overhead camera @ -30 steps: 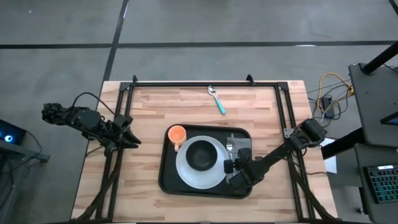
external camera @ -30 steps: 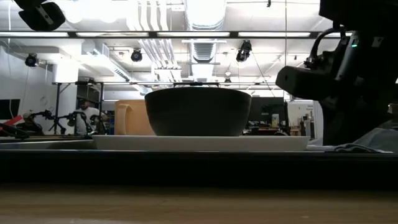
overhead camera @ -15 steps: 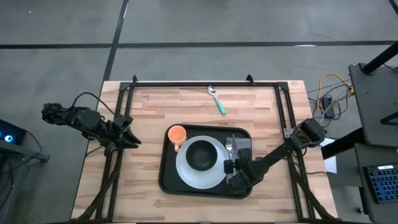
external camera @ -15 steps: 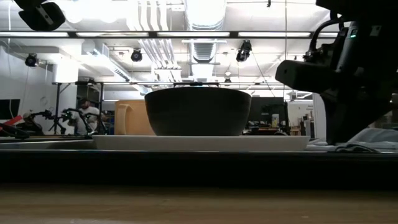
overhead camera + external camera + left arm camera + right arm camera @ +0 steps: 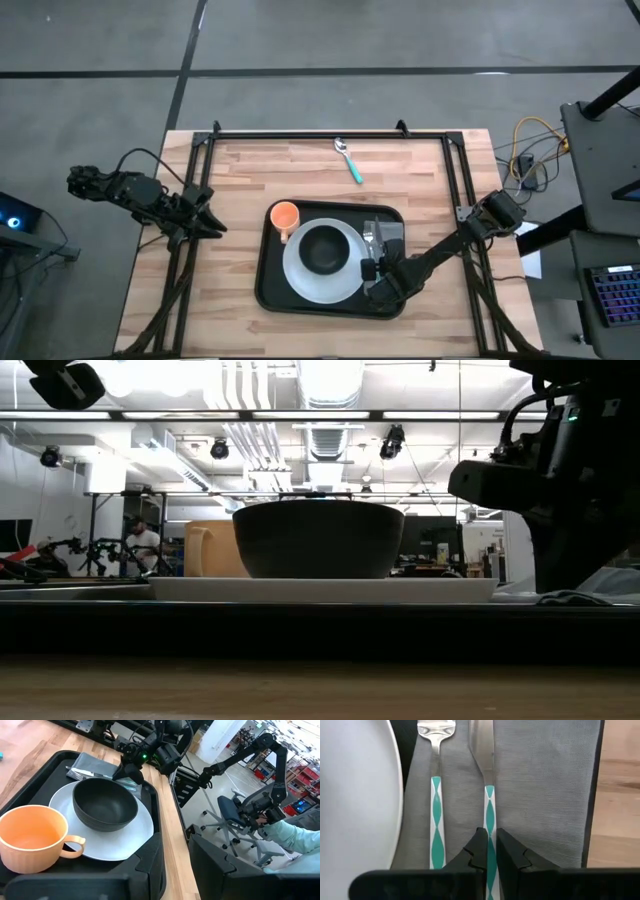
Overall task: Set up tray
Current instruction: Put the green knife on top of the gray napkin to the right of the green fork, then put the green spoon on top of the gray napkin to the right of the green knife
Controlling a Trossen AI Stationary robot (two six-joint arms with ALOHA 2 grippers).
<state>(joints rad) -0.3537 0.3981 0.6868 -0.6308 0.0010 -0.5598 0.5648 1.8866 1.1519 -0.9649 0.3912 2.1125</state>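
Almost nothing shifts over the last second: seen from above, tray, plate, bowl, cup and arms hold the same places, and only the level view shows the right arm edging slightly. I judge this a settling pause with the knife being laid down, not a new step.

The right tool (image 5: 490,851) is pressed together on the teal-and-white handle of the knife (image 5: 484,750), which lies flat on the grey napkin (image 5: 545,785) just beside the fork (image 5: 435,795).

Taking the white plate (image 5: 300,275) as landmark, the tray (image 5: 272,295) lies under it, the black bowl (image 5: 324,248) sits on it, the orange cup (image 5: 285,216) stands at its far-left edge, and the napkin and right tool lie just to its right, inside the tray.

The spoon (image 5: 348,160) lies on the bench (image 5: 240,170), well apart beyond the tray, so it is probably next.

The left tool (image 5: 205,222) waits left of the tray, well clear, its fingers apart and empty.
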